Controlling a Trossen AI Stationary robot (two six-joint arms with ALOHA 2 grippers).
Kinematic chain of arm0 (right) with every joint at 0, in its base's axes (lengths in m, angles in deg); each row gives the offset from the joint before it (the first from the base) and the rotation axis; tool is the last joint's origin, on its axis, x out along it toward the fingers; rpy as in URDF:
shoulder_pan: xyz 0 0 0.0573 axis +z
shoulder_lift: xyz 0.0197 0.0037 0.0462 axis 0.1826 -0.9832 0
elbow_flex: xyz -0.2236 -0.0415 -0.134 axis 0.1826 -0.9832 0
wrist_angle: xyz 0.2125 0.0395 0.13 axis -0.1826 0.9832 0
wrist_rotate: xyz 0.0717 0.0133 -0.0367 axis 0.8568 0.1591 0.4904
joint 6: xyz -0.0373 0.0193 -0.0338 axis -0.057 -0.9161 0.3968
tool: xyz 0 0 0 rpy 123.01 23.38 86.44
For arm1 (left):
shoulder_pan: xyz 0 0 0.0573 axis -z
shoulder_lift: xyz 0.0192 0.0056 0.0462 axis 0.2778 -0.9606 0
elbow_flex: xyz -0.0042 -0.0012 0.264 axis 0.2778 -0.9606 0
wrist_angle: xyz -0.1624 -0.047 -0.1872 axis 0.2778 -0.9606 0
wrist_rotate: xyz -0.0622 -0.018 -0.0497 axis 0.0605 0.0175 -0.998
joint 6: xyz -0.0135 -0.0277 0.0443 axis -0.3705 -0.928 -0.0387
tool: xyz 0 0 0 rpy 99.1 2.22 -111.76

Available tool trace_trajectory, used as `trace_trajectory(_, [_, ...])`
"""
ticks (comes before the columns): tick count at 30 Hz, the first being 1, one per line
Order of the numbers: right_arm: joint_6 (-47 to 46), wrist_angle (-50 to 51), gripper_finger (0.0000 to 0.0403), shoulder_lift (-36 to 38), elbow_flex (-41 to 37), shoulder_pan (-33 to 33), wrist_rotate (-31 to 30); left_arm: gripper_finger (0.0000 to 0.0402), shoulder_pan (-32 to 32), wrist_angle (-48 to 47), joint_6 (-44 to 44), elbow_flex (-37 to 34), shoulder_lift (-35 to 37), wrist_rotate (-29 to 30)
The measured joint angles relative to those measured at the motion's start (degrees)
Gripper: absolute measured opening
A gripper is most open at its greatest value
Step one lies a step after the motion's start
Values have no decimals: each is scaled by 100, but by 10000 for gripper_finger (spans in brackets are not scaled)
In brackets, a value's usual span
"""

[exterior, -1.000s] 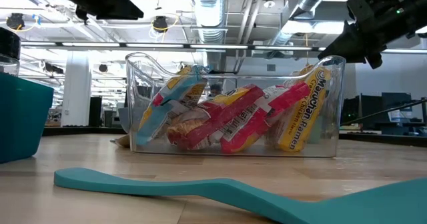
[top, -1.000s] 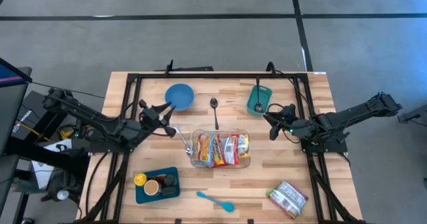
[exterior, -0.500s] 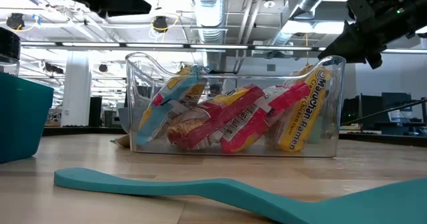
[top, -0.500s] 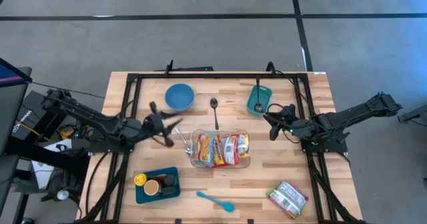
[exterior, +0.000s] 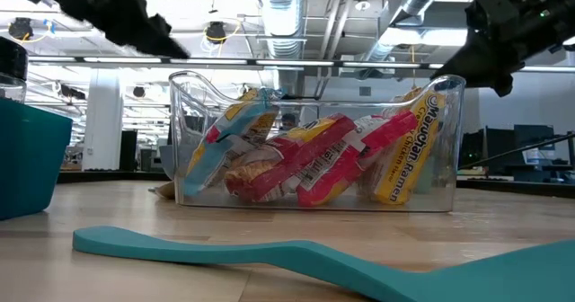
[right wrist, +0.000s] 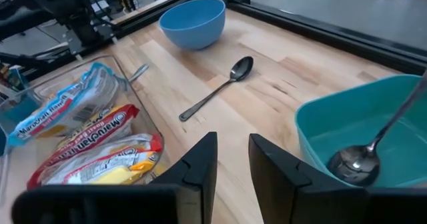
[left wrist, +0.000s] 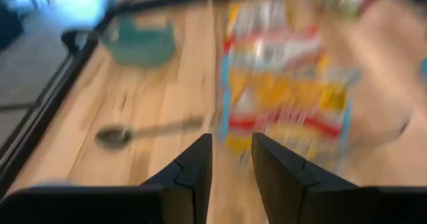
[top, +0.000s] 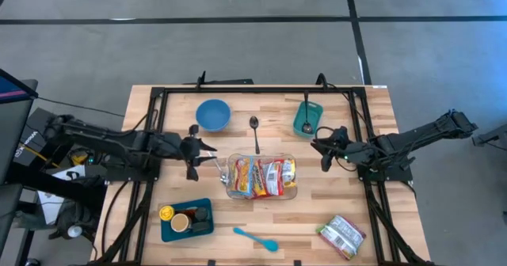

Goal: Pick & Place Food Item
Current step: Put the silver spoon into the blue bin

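Left pincer [top: 192, 149] sits above the wooden bench [top: 356, 115], just left of the clear plastic bin [top: 234, 191]; its fingers [left wrist: 193, 171] stand slightly apart with nothing between them. Blue round bowl [top: 212, 114] lies behind it. The bin holds the red-and-yellow ramen packets [top: 263, 176], standing on edge. Metal spoon [top: 254, 131] lies behind the bin. Teal spatula [top: 255, 238] lies in front of the bin. Right pincer [top: 325, 149] hovers to the right of the bin, near the teal rectangular container [top: 307, 117]; fingers [right wrist: 200, 161] slightly apart, empty. One more packet [top: 342, 235] lies at the bench's front right.
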Motion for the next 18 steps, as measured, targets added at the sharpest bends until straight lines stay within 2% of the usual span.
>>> trace_trajectory(2, [2, 67, 82, 0, 0, 0, 0, 99, -87, -628, 178, 191, -95, -1])
trace_trajectory(4, [0, 129, 82, 0, -2, 0, -2, 99, -127, -861, 454, 314, -233, -29])
trace_trajectory(11, [0, 196, 82, 0, -2, 0, -2, 99, -139, -957, 1626, 451, -1027, -204])
trace_trajectory(18, [0, 196, 82, 0, -2, 0, -2, 99, -158, -1355, 2014, 610, -1772, -202])
